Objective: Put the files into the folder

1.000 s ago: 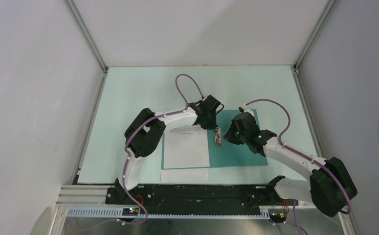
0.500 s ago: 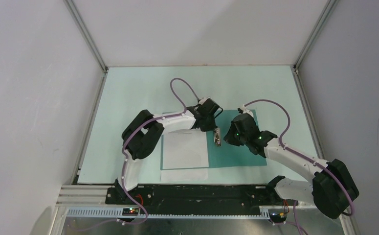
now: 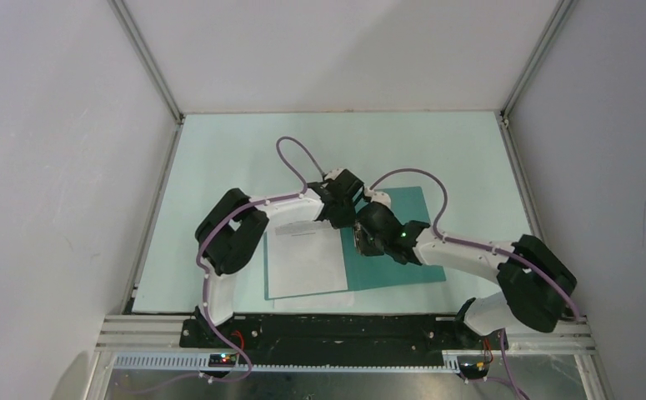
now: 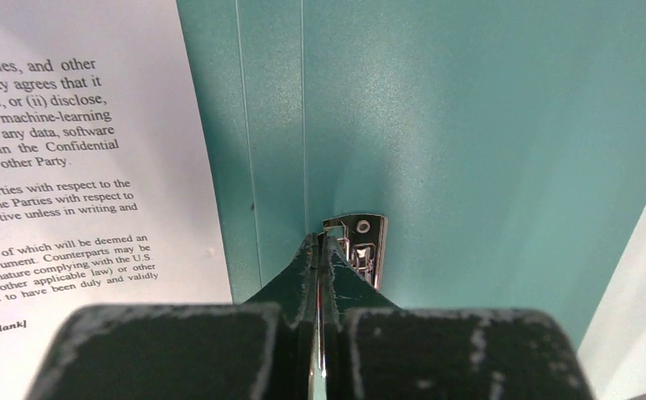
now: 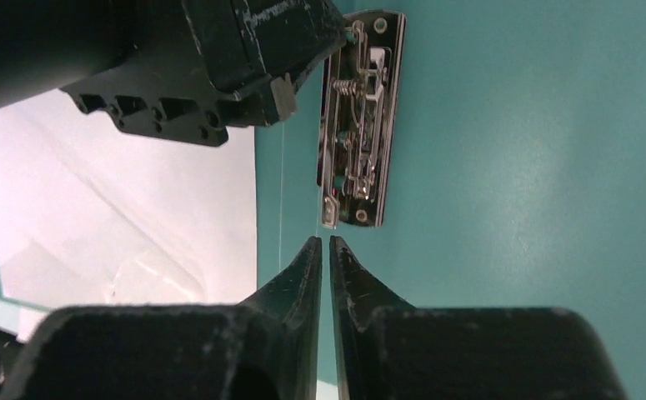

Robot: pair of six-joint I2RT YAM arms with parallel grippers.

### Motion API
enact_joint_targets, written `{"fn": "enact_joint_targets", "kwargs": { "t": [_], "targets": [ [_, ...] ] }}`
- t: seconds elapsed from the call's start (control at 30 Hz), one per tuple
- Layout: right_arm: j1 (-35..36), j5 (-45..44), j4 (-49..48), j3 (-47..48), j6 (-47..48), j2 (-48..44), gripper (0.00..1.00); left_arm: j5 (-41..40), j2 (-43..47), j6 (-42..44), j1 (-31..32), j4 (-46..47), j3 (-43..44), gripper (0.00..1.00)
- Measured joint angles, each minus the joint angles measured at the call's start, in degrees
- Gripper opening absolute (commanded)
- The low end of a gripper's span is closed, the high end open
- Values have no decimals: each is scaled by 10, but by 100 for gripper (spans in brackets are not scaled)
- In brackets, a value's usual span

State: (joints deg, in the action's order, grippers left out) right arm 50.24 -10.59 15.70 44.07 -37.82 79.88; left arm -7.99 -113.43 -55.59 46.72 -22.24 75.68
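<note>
The teal folder (image 3: 403,217) lies open on the table. One printed file (image 3: 307,262) rests on its left half and also shows in the left wrist view (image 4: 69,167). The edge of a second file (image 3: 311,300) sticks out under the folder's near edge. My left gripper (image 3: 351,218) is shut at the far end of the folder's metal clip (image 4: 361,242), with a sliver of shiny metal between its tips (image 4: 319,240). My right gripper (image 5: 326,242) is shut and empty, its tips just short of the clip's near end (image 5: 359,117), over the folder's spine.
The pale green table mat (image 3: 219,167) lies under everything, with grey walls on three sides. A black rail (image 3: 319,329) runs along the near edge at the arm bases. In the right wrist view my left gripper's body (image 5: 219,75) fills the upper left.
Both grippers moved left, the right arm swinging in closer to the clip. The folder and its sheet slid left and turned slightly with them.
</note>
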Motion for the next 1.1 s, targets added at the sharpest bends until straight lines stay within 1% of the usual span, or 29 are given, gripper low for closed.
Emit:
{"fn": "enact_joint_targets", "kwargs": {
  "t": [0.2,0.37,0.57,0.73,0.93,1.1],
  "targets": [
    [34,-61,-6,27,7,53,13,40,0,-19,-19,7,-9,0],
    [80,-111,-6,33,17,84,14,75,0,-31,-32,14,-15,0],
    [111,-177,-1,33,12,108,14,102,-2,-36,-40,19,-17,0],
    [123,-229,2,33,8,108,18,112,-3,-40,-43,21,-19,0],
    [125,-246,-10,33,16,108,18,116,-3,-40,-45,22,-20,0],
    [125,-245,-14,33,16,108,21,121,-3,-40,-47,24,-21,0]
  ]
}}
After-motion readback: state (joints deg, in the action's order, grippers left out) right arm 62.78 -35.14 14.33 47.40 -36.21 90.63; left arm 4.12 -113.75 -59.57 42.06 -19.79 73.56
